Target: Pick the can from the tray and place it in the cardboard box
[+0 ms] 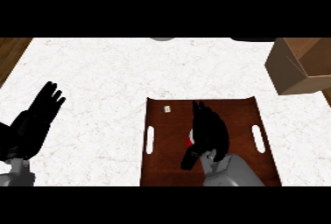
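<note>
The right hand [205,133] is seen over the brown tray [168,170], fingers still open beside a mostly hidden red can [189,141]. A slip is risked if the can is lifted off-centre toward the well-removed cardboard box [301,65]. The left hand [40,114] is rested open.

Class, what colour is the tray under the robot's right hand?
Dark reddish-brown, seen in the head view: the tray under the right hand.

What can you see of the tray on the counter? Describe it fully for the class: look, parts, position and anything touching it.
The tray is a dark brown, wood-looking rectangle lying flat on the pale speckled counter, right of centre, running to the view's lower edge. It has a thin raised rim and a slot handle on each long side. The right hand hangs over its middle, hiding most of a red thing. A small pale tag lies near its far left corner.
</note>
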{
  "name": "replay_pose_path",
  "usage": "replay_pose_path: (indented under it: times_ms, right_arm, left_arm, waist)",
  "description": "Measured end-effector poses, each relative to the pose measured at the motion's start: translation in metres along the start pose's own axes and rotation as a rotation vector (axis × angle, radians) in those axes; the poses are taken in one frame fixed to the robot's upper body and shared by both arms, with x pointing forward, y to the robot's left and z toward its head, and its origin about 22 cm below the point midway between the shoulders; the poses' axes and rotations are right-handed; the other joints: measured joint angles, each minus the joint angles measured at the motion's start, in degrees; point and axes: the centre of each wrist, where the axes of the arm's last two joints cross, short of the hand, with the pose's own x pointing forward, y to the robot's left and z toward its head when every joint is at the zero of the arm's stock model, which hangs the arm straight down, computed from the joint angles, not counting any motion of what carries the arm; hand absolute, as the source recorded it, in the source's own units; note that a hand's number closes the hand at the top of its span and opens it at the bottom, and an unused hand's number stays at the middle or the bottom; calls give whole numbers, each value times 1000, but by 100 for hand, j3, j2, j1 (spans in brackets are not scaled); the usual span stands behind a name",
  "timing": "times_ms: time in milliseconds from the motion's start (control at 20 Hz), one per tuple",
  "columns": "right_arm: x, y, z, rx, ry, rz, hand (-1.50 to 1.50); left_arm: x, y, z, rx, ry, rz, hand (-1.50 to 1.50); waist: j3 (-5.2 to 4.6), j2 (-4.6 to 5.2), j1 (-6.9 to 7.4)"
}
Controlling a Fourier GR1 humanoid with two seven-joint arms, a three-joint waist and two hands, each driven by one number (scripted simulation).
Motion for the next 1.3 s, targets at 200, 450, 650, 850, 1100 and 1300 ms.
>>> replay_pose_path:
  times_ms: [200, 450, 650, 850, 1100, 1300]
  right_arm:
    - [-6, 2, -6, 26, 15, 1, -150]
    - [-9, 6, -13, 45, 34, 8, -150]
    - [-11, 19, -17, 57, 54, 26, -150]
    - [-12, 20, -18, 52, 59, 21, -150]
    - [-15, 19, -24, 24, 52, 32, 150]
    - [-15, 19, -23, 0, 27, 48, 150]
  left_arm:
    - [1, 5, 5, 1, 0, -3, 0]
    - [1, 4, 6, -3, -1, -3, 0]
    - [-3, 2, 7, 0, -2, -4, 0]
    - [-2, 8, 6, 3, -1, -8, 0]
    - [2, 5, 7, 6, -4, -12, 0]
    - [11, 11, 14, 2, -1, -8, 0]
  waist:
    - [1, -3, 8]
    - [2, -3, 10]
    - [2, -2, 8]
    - [2, -2, 2]
    - [2, -3, 0]
    - [2, -4, 3]
